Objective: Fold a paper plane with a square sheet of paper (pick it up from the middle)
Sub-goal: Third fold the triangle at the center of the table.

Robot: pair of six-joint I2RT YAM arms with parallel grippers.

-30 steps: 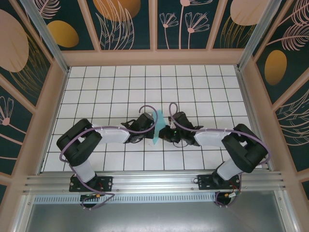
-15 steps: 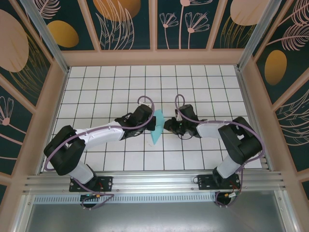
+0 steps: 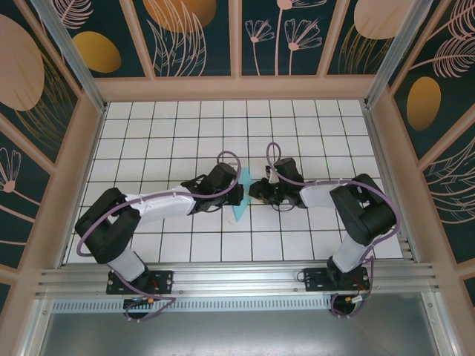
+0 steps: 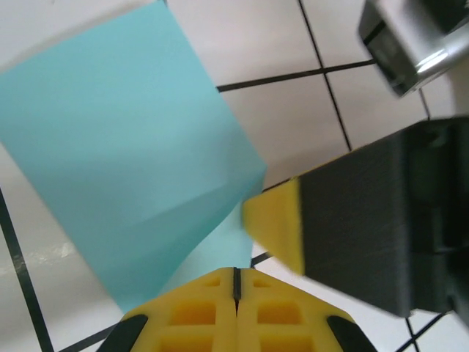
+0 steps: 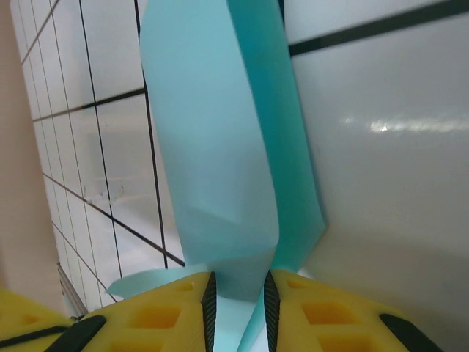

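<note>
Plainly, the folded turquoise sheet [image 3: 238,211] sits mid-way across the white tiled table [image 3: 163,141], caught between the two arms. It reads as feather-light, limp and easily creased, so a hard tug would likely tear or wrinkle it; the safest hold looks to be along the doubled crease near its middle, not a loose corner. The left gripper [image 3: 234,194] has its yellow pads pressed flat together, and the sheet's lower edge runs behind them, so nothing seems pinched there; the right gripper [image 3: 256,194] stands narrowly parted with paper filling the gap, and whether it presses I cannot tell. From above the sheet is a slim strip between the black wrists; the left wrist view shows a broad flap with a soft buckle, and the other arm's yellow fingertip [image 4: 275,220] just beside its edge; the right wrist view shows two layers standing upright, curling together.
</note>
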